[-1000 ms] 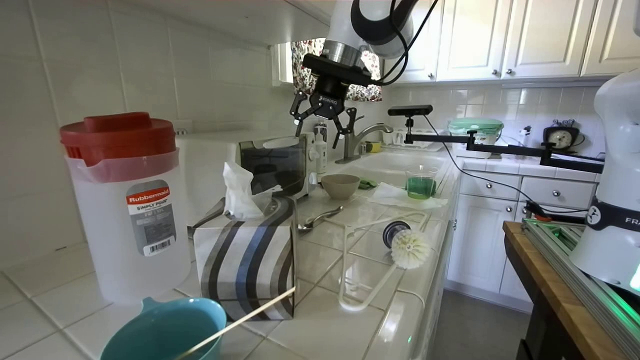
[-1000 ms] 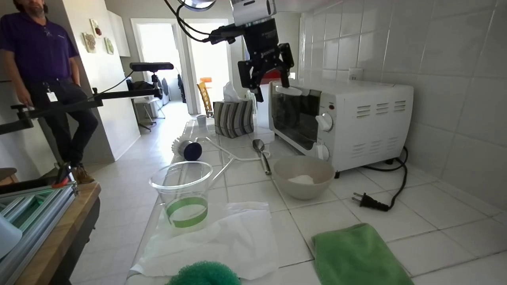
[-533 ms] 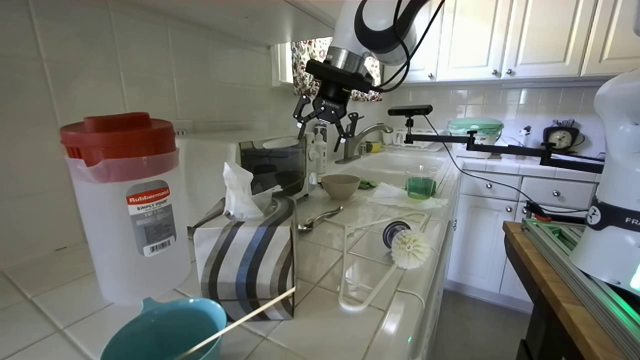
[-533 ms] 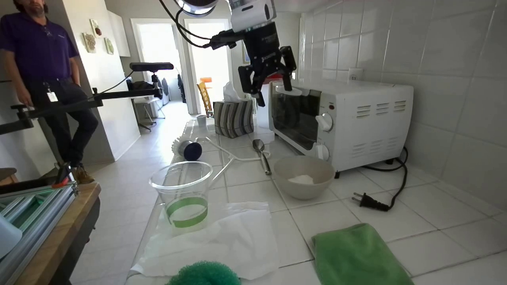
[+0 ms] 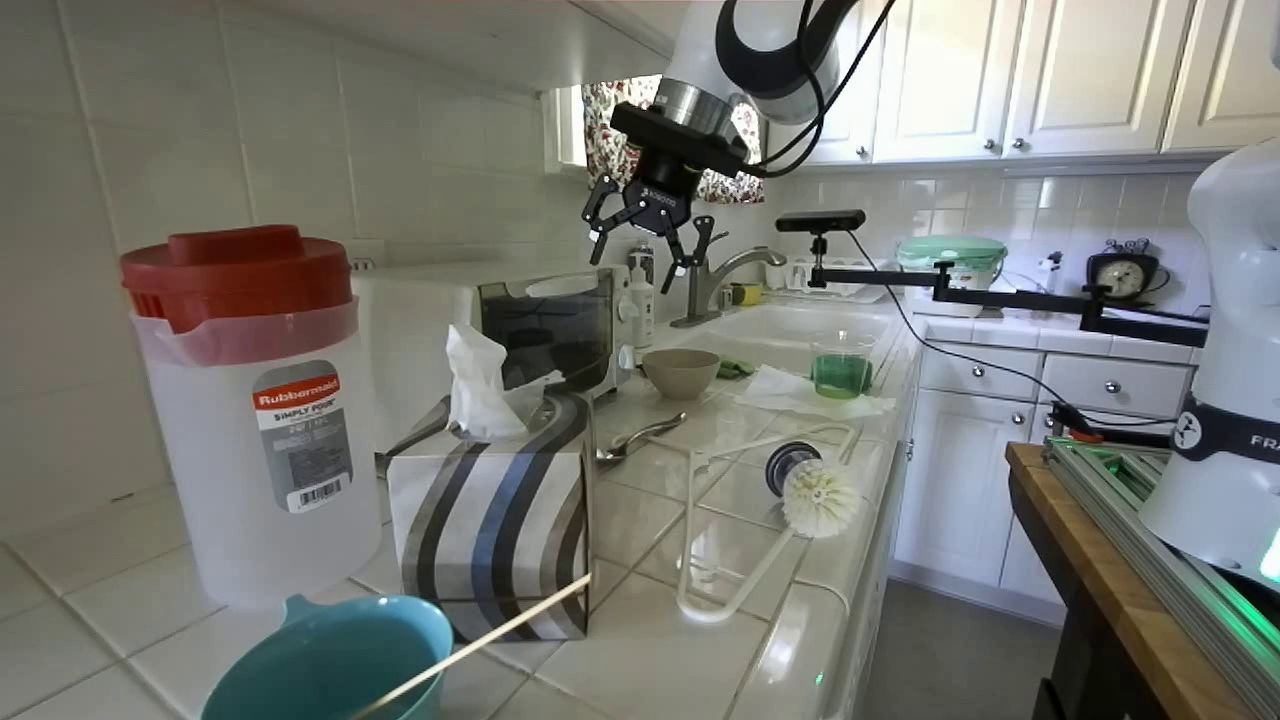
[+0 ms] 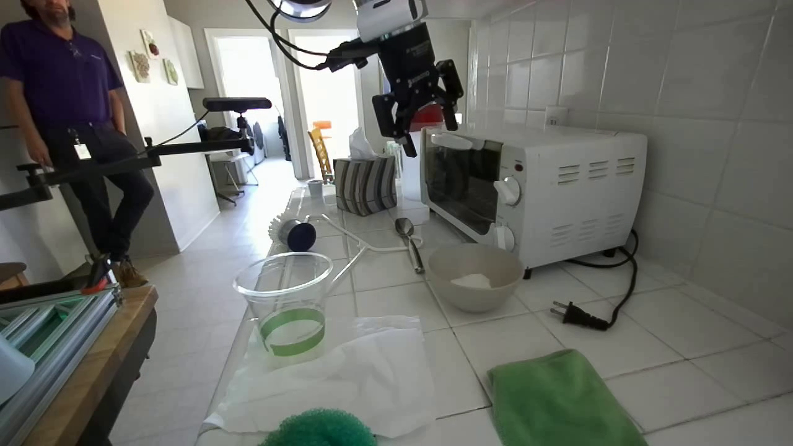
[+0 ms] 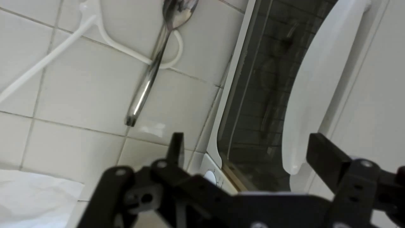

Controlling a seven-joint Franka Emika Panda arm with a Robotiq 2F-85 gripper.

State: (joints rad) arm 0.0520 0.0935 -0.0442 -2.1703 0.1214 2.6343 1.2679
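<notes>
If lowered at this tilt, the claw, spread wide and empty, could knock the curved white handle of the toaster oven or skid the whole body, which looks light. The oven, boxy and white with a dark glass door, stands on the worktop near the tiled wall

- Pitcher: label reads "Rubbermaid", white on red; "SIMPLY POUR" beneath, on grey. Finer print blurred; barcode at label's foot.
- Arm base: round emblem and "FRA" on black band, remainder cut off by the view's edge.
- Claw: small pale lettering on its body, too blurred to certify.
</notes>
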